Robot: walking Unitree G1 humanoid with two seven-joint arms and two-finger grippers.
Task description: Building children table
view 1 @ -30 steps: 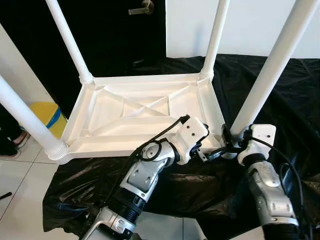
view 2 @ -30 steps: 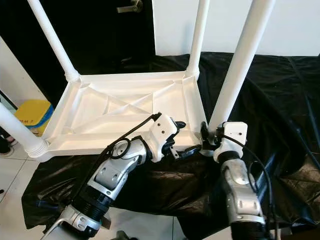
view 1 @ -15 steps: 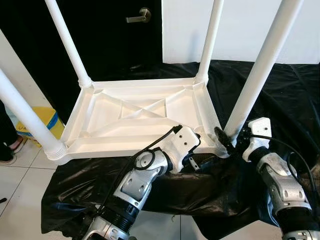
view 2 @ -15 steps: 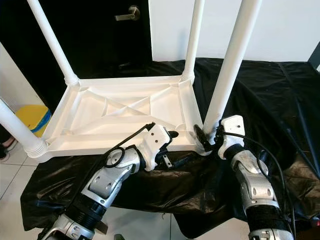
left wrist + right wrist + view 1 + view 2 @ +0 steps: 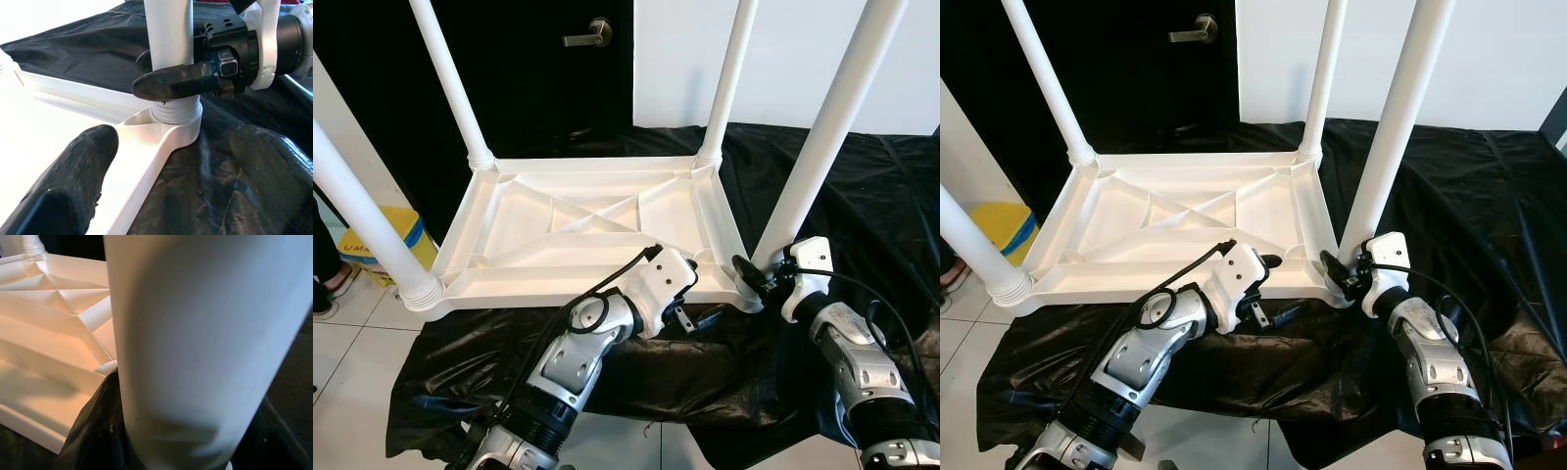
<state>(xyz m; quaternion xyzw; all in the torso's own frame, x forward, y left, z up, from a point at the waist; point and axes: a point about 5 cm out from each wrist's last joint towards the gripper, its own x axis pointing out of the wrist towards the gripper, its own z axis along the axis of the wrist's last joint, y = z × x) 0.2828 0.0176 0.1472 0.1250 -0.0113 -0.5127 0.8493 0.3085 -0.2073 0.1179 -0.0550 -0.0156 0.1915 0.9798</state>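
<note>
Your upturned white table [image 5: 587, 220] lies on the black sheet [image 5: 862, 196], its four legs pointing up. Your left hand [image 5: 690, 305] sits at the table's near rim, fingers spread, one above the rim and one below against the sheet. Just to its right, your right hand [image 5: 751, 279] pinches the base of the near right leg [image 5: 822, 137], one finger [image 5: 178, 81] lying across the leg just above its ribbed collar.
</note>
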